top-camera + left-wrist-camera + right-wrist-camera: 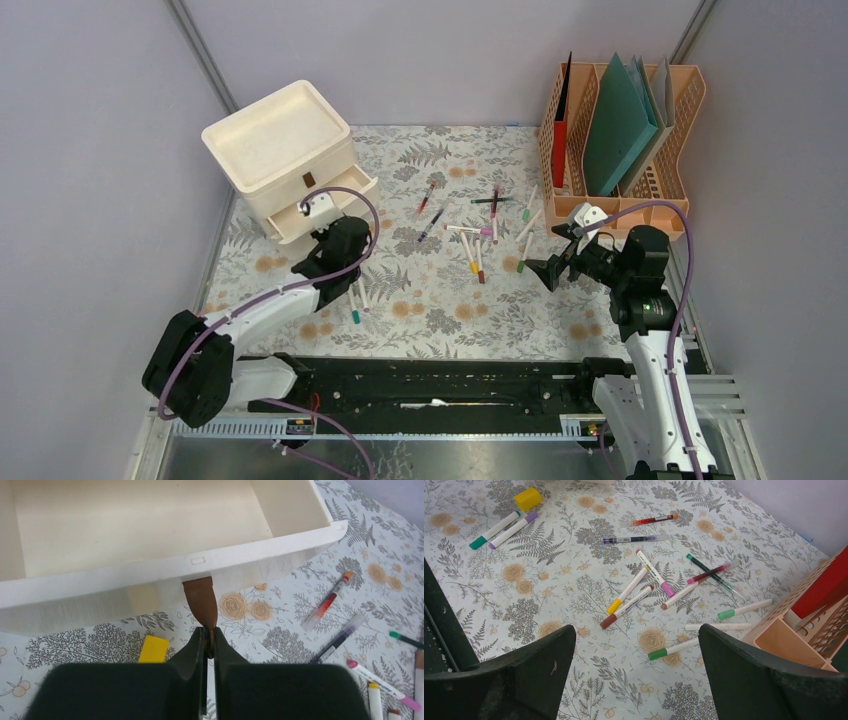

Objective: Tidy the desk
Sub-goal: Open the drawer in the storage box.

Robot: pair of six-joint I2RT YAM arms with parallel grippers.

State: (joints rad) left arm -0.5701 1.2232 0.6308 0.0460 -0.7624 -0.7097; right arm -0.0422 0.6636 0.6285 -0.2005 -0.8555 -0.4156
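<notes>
Room: pale grey walls close in the back and both sides.
Surface: the desk, a flat rectangular tabletop under pale grey cloth printed with grey ferns and tan flowers.
Desk position: directly beyond the black rail, reaching to the back wall.
Desk axis: long side runs left to right, parallel to the rail.
Back left: cream plastic drawer box.
Back right: peach plastic file rack with upright folders.
Middle: scattered felt-tip markers; a small yellow block lies to the left.
Left gripper: clenched on the brown strap tab of the lower drawer, which stands open.
Right gripper: jaws spread wide, grasping nothing, above the desk's right side.
</notes>
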